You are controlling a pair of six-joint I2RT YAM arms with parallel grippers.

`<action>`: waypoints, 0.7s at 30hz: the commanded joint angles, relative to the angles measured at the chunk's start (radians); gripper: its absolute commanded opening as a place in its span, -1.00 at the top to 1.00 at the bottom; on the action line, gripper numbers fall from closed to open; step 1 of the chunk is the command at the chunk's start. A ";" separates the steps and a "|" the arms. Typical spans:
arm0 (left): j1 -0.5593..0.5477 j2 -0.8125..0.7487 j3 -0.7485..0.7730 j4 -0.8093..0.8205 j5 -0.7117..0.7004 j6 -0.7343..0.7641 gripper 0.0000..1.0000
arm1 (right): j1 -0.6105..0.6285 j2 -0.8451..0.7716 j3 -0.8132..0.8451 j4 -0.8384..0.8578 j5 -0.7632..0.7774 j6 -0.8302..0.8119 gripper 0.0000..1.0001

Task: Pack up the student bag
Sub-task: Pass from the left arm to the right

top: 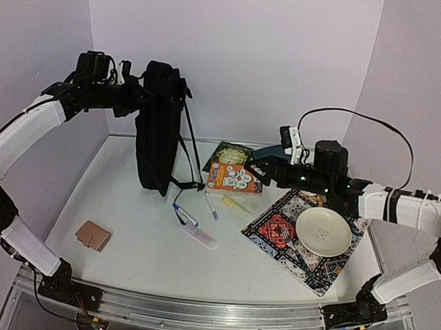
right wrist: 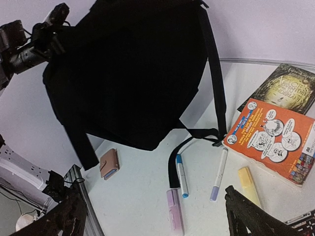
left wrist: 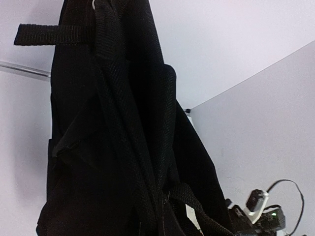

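The student bag (top: 159, 128) is a black backpack hanging upright at the back left, its bottom above the table and its straps trailing right. My left gripper (top: 138, 93) is at the bag's top and holds it up. The left wrist view shows mostly the bag's fabric and straps (left wrist: 123, 147), and my fingers are hidden there. My right gripper (top: 259, 164) hovers open and empty over the books. In the right wrist view its fingers (right wrist: 248, 214) are wide apart, and the bag (right wrist: 133, 73) fills the upper left.
An orange book (top: 234, 179) and a dark green book (top: 232, 154) lie to the right of the bag. A blue pen (top: 185, 213), purple pen (top: 212, 206), yellow highlighter (top: 237, 205) and pink highlighter (top: 200, 236) lie mid-table. A brown wallet (top: 93, 235) lies front left. A plate (top: 323, 231) sits on a patterned mat (top: 276, 231).
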 commanded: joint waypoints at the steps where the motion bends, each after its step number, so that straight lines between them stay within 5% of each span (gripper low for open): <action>1: 0.007 -0.111 -0.029 0.292 0.105 -0.079 1.00 | 0.022 0.087 0.098 0.142 -0.016 0.039 -0.96; 21: 0.007 -0.196 -0.300 0.621 0.030 -0.368 1.00 | 0.458 0.468 0.345 0.419 0.446 -0.648 -0.96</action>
